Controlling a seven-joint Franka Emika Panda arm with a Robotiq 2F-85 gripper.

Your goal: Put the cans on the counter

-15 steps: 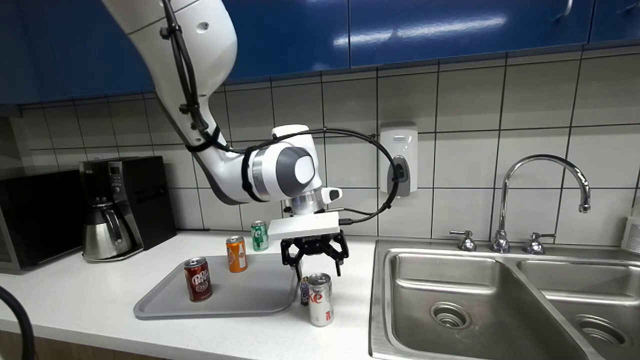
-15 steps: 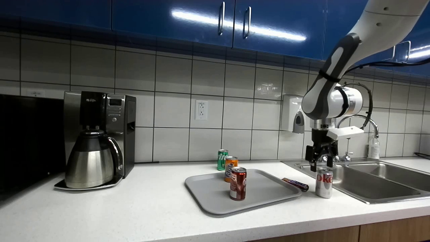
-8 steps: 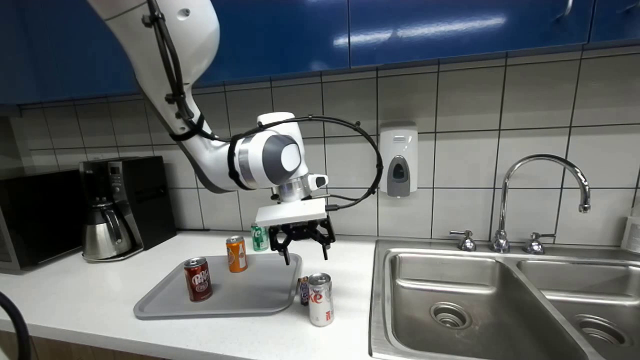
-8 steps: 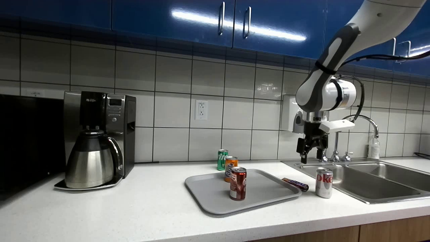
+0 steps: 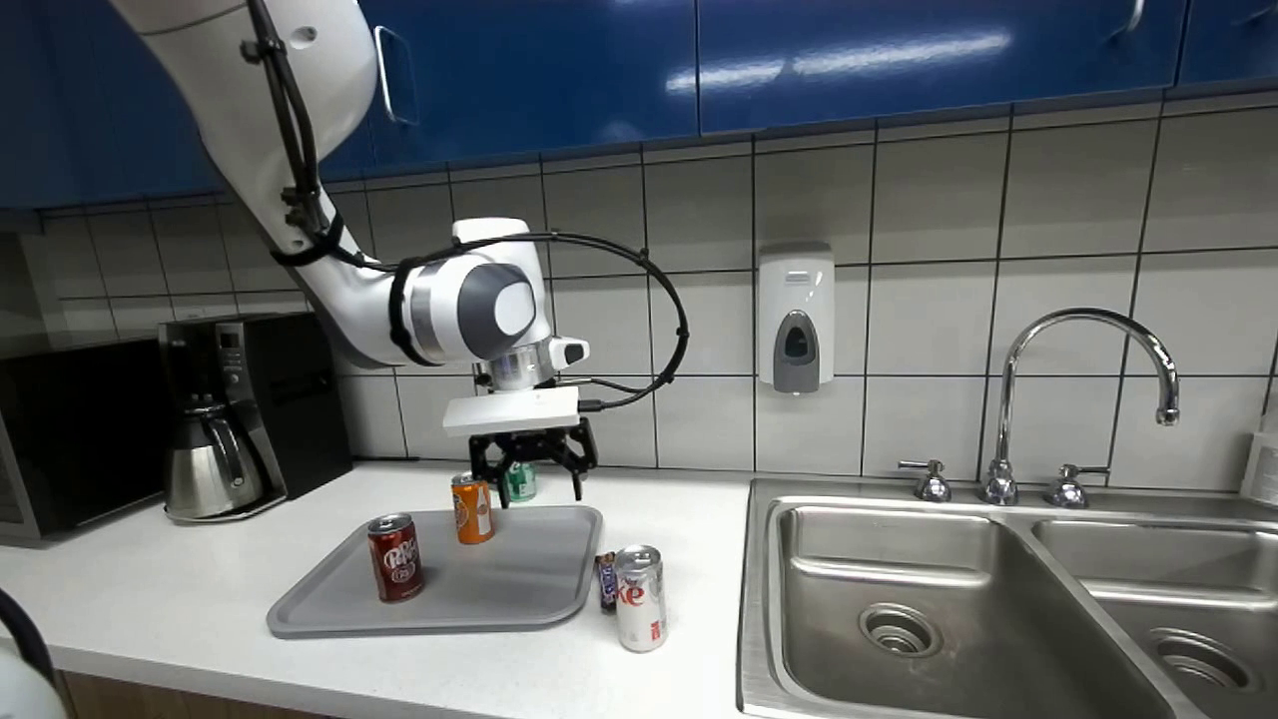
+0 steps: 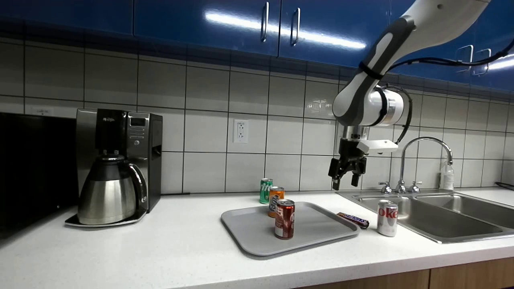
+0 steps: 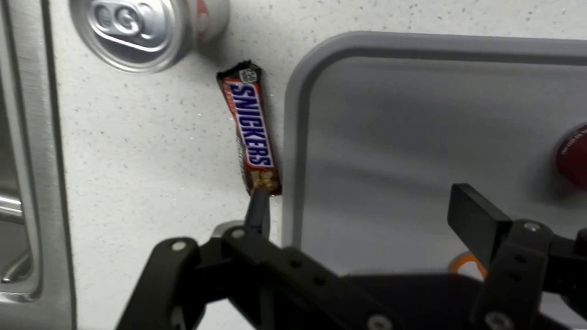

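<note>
The silver-white can [image 5: 640, 599] stands upright on the off-white counter [image 5: 170, 589], between tray and sink; its top shows in the wrist view [image 7: 133, 27]. The dark red can [image 6: 284, 220] and the orange can [image 5: 472, 509] stand upright on the grey tray. In the wrist view the red can [image 7: 575, 158] is cut off at the right edge, and the orange can [image 7: 467, 266] is mostly hidden by a finger. My gripper [image 5: 540, 499] is open and empty, raised above the tray's sink-side part and apart from every can; it also shows in the wrist view [image 7: 360, 201].
The grey tray [image 5: 499, 589] lies on the counter. A Snickers bar [image 7: 251, 128] lies by its sink-side edge. A green can [image 6: 265, 190] stands behind the tray. The steel double sink [image 5: 756, 599] adjoins the counter. A coffee maker with pot [image 6: 108, 196] stands at the far end.
My open gripper has risen and moved away from above the silver-white can, towards the tray and the other cans. The cans have not moved.
</note>
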